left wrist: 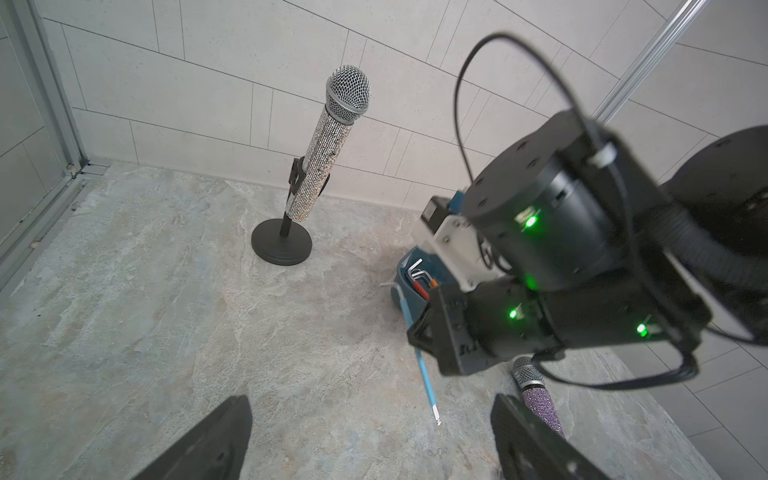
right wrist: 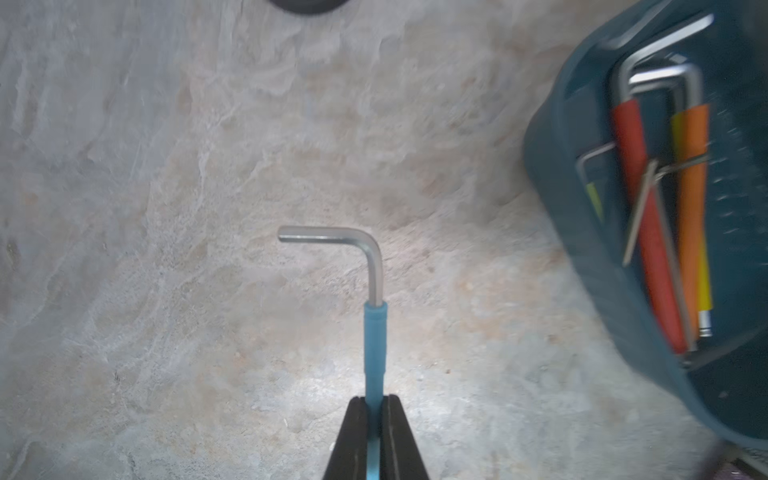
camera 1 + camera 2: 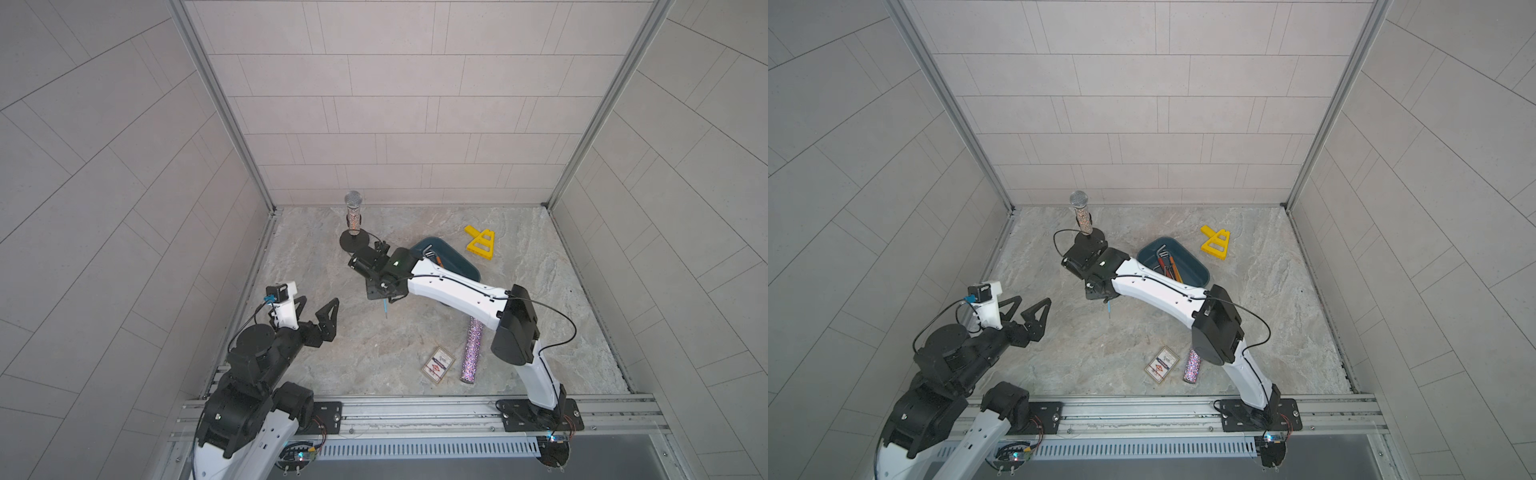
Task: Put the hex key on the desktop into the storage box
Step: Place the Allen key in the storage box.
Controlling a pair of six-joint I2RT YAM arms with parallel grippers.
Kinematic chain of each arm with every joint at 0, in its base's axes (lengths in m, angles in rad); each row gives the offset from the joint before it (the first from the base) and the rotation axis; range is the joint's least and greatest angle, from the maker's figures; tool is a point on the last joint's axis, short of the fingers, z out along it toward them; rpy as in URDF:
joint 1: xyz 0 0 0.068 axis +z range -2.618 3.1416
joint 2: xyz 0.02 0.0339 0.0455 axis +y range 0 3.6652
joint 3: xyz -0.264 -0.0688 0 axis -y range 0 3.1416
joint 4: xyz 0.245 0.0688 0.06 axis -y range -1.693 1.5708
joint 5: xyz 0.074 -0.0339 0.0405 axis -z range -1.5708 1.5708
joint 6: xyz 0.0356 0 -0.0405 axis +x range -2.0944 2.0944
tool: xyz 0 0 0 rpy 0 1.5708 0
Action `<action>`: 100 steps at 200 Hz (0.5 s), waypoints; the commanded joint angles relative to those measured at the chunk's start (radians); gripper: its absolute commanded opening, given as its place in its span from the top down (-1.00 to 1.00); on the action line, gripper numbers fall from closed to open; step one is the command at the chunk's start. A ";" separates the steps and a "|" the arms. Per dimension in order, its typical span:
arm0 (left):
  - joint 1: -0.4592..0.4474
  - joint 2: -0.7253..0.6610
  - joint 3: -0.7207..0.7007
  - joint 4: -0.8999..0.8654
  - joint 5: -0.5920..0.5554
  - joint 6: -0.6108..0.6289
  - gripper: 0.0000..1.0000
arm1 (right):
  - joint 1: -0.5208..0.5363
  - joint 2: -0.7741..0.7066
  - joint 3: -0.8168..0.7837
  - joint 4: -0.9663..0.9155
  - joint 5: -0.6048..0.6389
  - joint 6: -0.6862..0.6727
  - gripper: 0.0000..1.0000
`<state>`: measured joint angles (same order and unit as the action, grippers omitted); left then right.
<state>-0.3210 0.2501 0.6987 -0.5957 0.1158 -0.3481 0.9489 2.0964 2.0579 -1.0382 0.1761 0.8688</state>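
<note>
hex key [image 2: 374,332] clamped in right jaws beside storage box [image 2: 552,166]

both top views: right jaws hold the blue-sleeved key pointing down over the tabletop [image 3: 353,357], near the box, not in it. left jaws spread wide, empty, well apart.
left wrist: key slants, long end lowest.
right wrist: jaws pinched on blue sleeve; other keys [image 2: 640,208] lie in box.
</note>
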 commanded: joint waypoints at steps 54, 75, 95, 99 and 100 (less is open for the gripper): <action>0.005 0.026 -0.007 0.018 0.012 -0.006 -0.95 | -0.297 -0.152 -0.167 0.043 -0.092 -0.357 1.00; 0.005 0.030 -0.006 0.016 0.009 -0.005 -0.95 | -0.365 -0.161 -0.214 0.047 -0.106 -0.409 1.00; 0.005 0.039 -0.004 0.014 0.008 -0.005 -0.95 | -0.427 -0.159 -0.267 0.076 -0.159 -0.443 1.00; 0.005 0.041 -0.004 0.015 0.008 -0.004 -0.95 | -0.438 -0.156 -0.276 0.080 -0.172 -0.450 1.00; 0.005 0.041 -0.004 0.015 0.008 -0.005 -0.94 | -0.439 -0.155 -0.278 0.080 -0.174 -0.452 1.00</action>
<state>-0.3210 0.2794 0.6987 -0.5953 0.1226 -0.3500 0.5545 1.9678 1.8259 -0.9783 0.0696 0.5045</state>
